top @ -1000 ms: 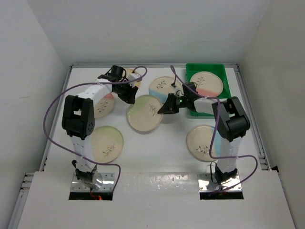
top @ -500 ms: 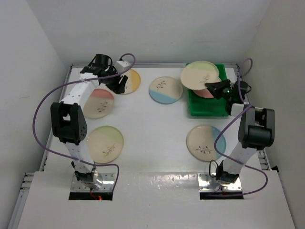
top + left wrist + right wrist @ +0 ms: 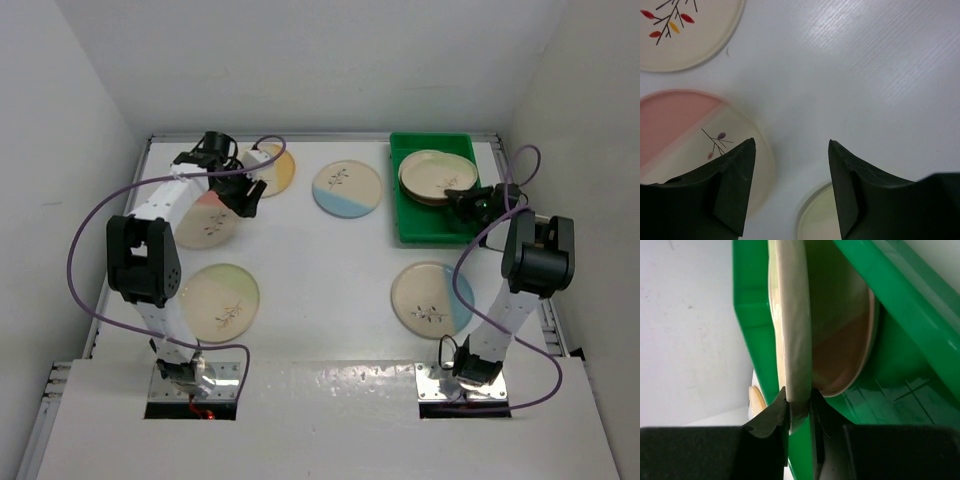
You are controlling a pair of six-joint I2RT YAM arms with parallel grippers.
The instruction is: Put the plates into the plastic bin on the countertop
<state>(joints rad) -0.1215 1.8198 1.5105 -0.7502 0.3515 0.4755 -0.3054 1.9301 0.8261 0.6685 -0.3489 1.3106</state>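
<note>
From above, the white countertop [image 3: 320,250] has five plates lying loose on it. A yellow-segment plate [image 3: 277,168] sits at the far left with a pink-segment plate [image 3: 205,222] just nearer. The far blue plate [image 3: 347,187] is in the middle, a green-segment plate [image 3: 220,300] lies near the left arm's base, and the near blue plate [image 3: 430,298] lies near the right arm's. The plastic bin [image 3: 432,232] sits at the far right corner with two plates stacked in its far half. The right gripper [image 3: 462,199] reaches into it and pinches the near rim of the top plate [image 3: 435,170]. The left gripper [image 3: 247,192] hangs over the strip of table between the yellow-segment and pink-segment plates, carrying nothing. Looking down from the left wrist, its two dark fingers [image 3: 737,185] stand well apart with bare white surface and the edges of two plates between them. The pink-segment plate lies partly under the left finger. A cream plate with a red and yellow sprig [image 3: 690,35] shows at the upper left, and the rim of another plate [image 3: 817,217] peeks in at the bottom edge. From the right wrist, the fingers [image 3: 771,417] are clenched on the top plate's thick cream rim, seen edge-on. That plate stands a little off the lower plate [image 3: 842,355] on the gripped side. The lower plate shows a pinkish-brown segment and rests inside the bin's glossy green walls.
</note>
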